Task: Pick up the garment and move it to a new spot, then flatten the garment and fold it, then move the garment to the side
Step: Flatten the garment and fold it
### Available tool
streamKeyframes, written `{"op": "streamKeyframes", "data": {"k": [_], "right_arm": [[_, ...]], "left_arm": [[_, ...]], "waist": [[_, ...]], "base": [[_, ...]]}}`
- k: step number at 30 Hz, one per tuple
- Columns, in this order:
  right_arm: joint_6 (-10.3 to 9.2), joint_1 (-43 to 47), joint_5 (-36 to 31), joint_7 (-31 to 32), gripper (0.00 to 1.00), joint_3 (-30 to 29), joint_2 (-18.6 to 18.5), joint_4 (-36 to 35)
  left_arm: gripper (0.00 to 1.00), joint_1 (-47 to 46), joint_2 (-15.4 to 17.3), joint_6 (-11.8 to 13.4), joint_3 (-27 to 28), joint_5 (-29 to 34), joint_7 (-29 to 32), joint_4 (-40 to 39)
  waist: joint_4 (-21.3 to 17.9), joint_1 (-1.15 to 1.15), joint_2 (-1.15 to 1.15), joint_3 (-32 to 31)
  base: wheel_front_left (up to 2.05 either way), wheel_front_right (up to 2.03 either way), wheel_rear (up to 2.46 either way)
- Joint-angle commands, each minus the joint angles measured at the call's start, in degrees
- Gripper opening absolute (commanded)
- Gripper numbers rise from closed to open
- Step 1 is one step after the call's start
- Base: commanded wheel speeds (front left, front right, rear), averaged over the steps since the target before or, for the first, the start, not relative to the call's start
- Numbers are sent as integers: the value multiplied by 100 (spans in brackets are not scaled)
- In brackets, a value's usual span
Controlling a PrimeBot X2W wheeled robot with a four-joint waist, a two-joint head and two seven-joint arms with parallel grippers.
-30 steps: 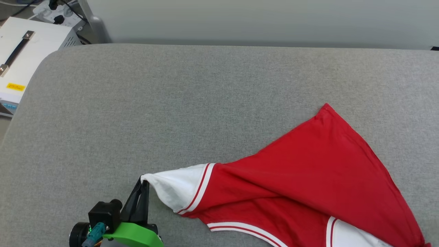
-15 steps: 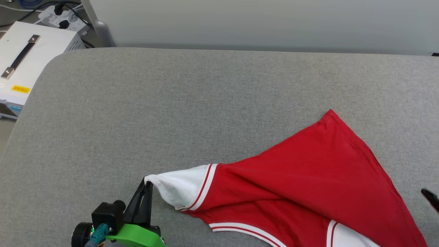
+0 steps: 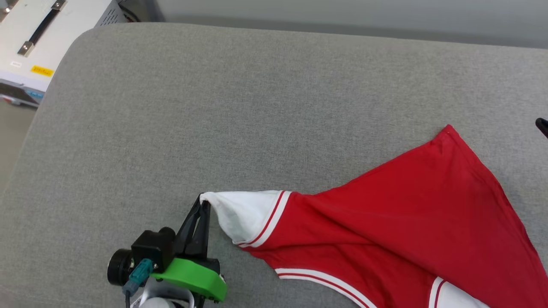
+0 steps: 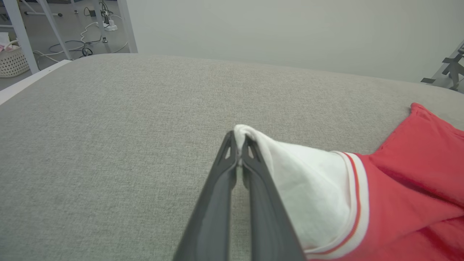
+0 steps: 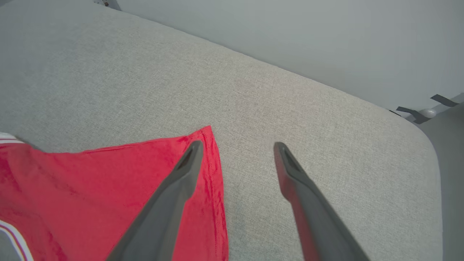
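The garment, red with a white sleeve and red-white trim, lies spread over the lower right of the grey padded table. My left gripper is shut on the tip of the white sleeve, and in the left wrist view the left gripper pinches the cloth at its tips. My right gripper stands open over the table with nothing between its fingers. Its left finger hangs over the garment's far red corner. One dark fingertip of it shows at the head view's right edge.
A white equipment case with a black handle stands off the table's far left corner. A wicker basket and cables lie on the floor beyond. The table's rounded right corner is close to my right gripper.
The head camera has shifted, so the whole picture moved. A right fingertip came into view at the right edge and now sits higher. My left gripper keeps its hold on the sleeve.
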Motion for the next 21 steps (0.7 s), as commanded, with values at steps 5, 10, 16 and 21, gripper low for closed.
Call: {"op": "streamKeyframes", "data": {"k": [5,10,16,21], "right_arm": [[-4,-1097,-31,1019,100,878,-81,470],[-4,-1895,-246,1477,100,1652,33,1103],[-4,-2513,-479,1479,100,2298,245,1989],[-4,-2519,-483,1494,100,2994,290,2593]], "left_arm": [[0,-404,-117,-39,-135,80,-99,48],[0,-635,-194,-67,-205,76,-151,148],[0,-883,-273,-102,-266,72,-182,244],[0,-1009,-323,-120,-258,86,-188,228]], "waist": [[452,0,0,629],[623,0,0,924],[808,0,0,1237],[897,0,0,1366]], "base": [[0,0,0],[0,0,0],[0,0,0],[0,0,0]]}}
